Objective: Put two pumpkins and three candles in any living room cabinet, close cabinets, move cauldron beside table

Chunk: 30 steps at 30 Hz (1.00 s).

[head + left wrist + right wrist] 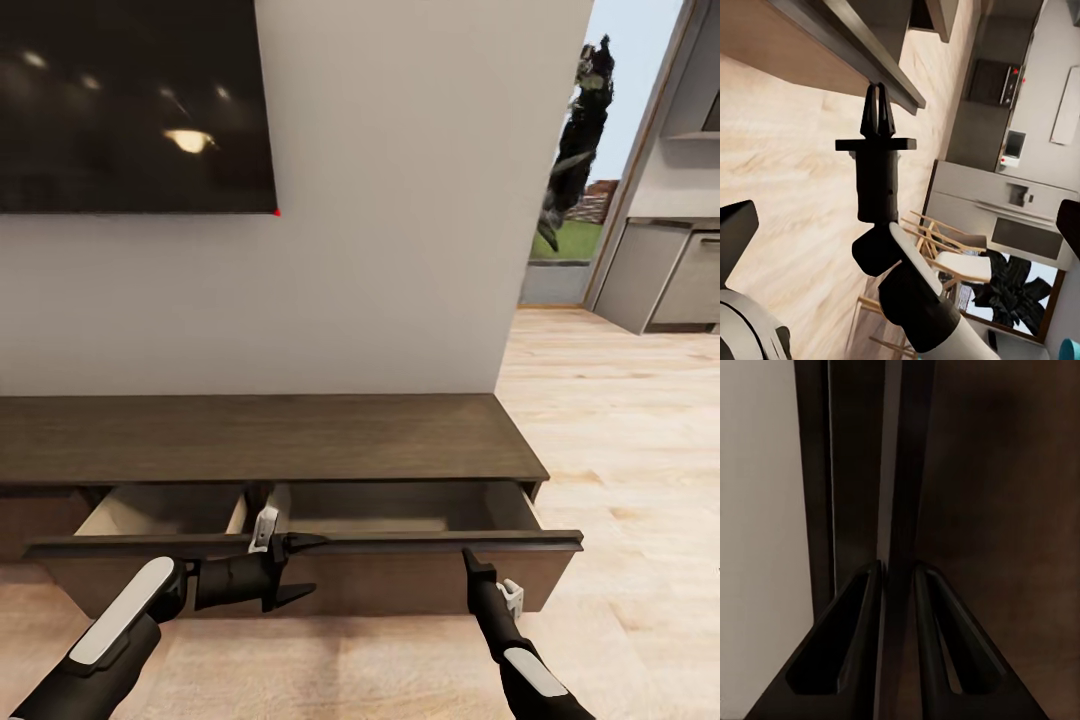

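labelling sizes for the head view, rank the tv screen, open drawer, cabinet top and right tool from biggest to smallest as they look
1. cabinet top and TV screen: too alike in area to rank.
2. open drawer.
3. right tool, smallest, though it sits nearest the camera.

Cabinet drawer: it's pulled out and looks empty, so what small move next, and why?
Probably release the drawer front: the right gripper has its jaws pinched on the top edge, the compartments show bare, and no pumpkins or candles are in sight to load.

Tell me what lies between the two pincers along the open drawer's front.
In the head view, only the drawer front's dark top edge spans from left pincer to right pincer.
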Tool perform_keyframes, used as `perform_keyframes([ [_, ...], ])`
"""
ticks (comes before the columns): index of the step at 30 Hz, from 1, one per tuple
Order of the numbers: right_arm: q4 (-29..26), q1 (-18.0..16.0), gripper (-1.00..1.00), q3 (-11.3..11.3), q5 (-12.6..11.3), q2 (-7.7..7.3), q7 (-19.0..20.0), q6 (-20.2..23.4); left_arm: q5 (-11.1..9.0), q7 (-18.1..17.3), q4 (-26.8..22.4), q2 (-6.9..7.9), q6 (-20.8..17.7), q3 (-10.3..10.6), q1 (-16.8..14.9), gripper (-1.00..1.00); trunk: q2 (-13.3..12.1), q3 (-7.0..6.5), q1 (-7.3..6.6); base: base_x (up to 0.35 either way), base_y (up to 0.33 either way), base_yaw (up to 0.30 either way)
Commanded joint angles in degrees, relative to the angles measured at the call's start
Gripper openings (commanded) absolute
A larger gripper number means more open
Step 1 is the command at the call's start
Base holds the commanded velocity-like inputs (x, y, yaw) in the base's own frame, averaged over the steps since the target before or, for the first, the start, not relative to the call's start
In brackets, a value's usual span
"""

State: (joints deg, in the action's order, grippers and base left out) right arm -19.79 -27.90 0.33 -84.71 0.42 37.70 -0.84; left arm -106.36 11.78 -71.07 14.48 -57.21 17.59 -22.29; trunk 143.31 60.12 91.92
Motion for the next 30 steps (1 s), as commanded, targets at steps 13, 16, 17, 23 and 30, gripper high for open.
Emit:
perform_keyframes([
  [13,-0.7,-0.1,-1.00,0.3,-0.2,0.01,0.6,0.0,-0.6,0.5,0.0,0.02,0.0,0.1,0.0,1.00,0.0,0.04,-0.04,-0.060,0.000,0.000],
  [16,-0.7,-0.1,-1.00,0.3,-0.2,0.01,0.6,0.0,-0.6,0.5,0.0,0.02,0.0,0.1,0.0,1.00,0.0,0.04,-0.04,-0.012,0.000,0.000],
  [17,-0.7,-0.1,-1.00,0.3,-0.2,0.01,0.6,0.0,-0.6,0.5,0.0,0.02,0.0,0.1,0.0,1.00,0.0,0.04,-0.04,-0.076,0.000,0.000],
  [23,-0.7,-0.1,-1.00,0.3,-0.2,0.01,0.6,0.1,-0.6,0.5,0.0,0.02,0.0,0.1,0.0,1.00,0.0,0.04,-0.04,-0.067,0.000,0.000],
  [30,-0.7,-0.1,-1.00,0.3,-0.2,0.01,0.6,0.1,-0.6,0.5,0.0,0.02,0.0,0.1,0.0,1.00,0.0,0.04,-0.04,-0.040,0.000,0.000],
])
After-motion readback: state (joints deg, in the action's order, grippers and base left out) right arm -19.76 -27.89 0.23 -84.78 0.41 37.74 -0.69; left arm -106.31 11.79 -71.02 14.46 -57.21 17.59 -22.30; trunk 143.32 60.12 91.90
